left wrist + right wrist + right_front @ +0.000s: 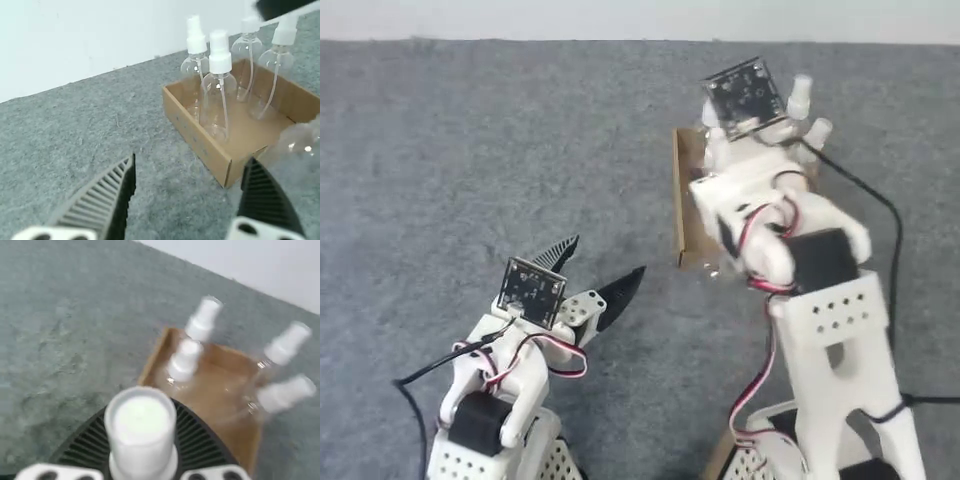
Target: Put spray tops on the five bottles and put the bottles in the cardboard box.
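The cardboard box (pixel 197 142) holds several clear bottles upright with white spray tops, among them a front bottle (pixel 218 95) and a back one (pixel 194 60). From above, some of their tops (pixel 186 360) show past the box's back edge. My right gripper (pixel 141 442) is shut on another bottle's white spray top (pixel 141 422), held over the box. A blurred bottle body (pixel 300 145) shows at the box's near corner. My right arm (pixel 760 190) hangs over the box (pixel 678 200). My left gripper (pixel 607 258) (pixel 190 162) stands open and empty, apart from the box.
Grey carpet (pixel 470 150) covers the table, with free room to the left of the box and at the back. A pale wall (pixel 75 35) rises behind the table.
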`<move>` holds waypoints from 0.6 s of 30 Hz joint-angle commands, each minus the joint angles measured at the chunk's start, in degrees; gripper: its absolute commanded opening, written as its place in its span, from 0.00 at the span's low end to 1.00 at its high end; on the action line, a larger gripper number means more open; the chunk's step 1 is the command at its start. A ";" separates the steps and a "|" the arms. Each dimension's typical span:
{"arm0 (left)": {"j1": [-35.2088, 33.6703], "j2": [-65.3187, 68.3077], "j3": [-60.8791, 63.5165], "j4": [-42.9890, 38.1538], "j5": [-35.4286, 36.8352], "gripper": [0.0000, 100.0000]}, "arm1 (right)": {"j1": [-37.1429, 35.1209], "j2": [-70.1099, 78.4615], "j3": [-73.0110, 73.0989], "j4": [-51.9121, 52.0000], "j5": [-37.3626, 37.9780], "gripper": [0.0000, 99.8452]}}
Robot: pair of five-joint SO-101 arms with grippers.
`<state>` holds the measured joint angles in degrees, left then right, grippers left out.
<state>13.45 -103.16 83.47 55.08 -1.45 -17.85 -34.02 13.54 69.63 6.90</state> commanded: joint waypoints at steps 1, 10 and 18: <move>0.00 -1.05 0.13 -1.76 -0.26 0.31 | 4.18 0.22 -3.34 0.40 1.23 0.01; 0.00 -1.05 0.31 -1.76 -0.26 0.31 | -1.27 -0.48 2.37 1.01 1.32 0.01; -0.09 -0.97 0.13 -1.41 -0.35 0.28 | 2.95 -8.75 3.69 14.99 1.85 0.01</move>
<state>13.45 -103.16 84.09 55.08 -1.45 -17.93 -36.04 17.58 79.03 7.69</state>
